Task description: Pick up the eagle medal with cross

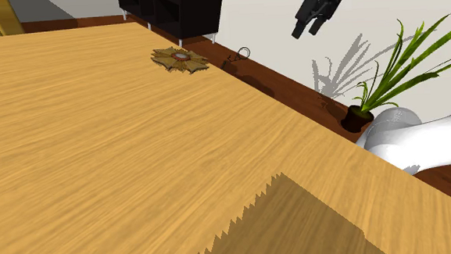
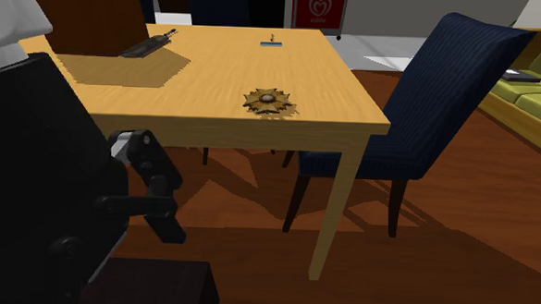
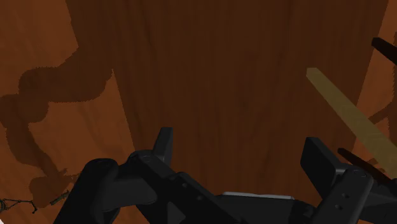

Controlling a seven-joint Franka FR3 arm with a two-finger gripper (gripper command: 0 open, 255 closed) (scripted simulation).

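Shoulder view: medal (image 1: 180,58) lies on table (image 1: 123,158) (gripper (image 1: 306,30) open, well apart).

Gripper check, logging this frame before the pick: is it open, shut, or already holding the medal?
Gripper: open, fingers apart, holding nothing; medal lies on the table.

gripper (image 1: 304,31) cut off above the hand by the shoulder view's top edge; white arm (image 1: 420,137) runs off its right edge; medal (image 2: 268,103) detail too small to read; small blue item (image 2: 271,45) far across the table (image 2: 196,98) unidentifiable; chair (image 2: 447,79) seat hidden behind it
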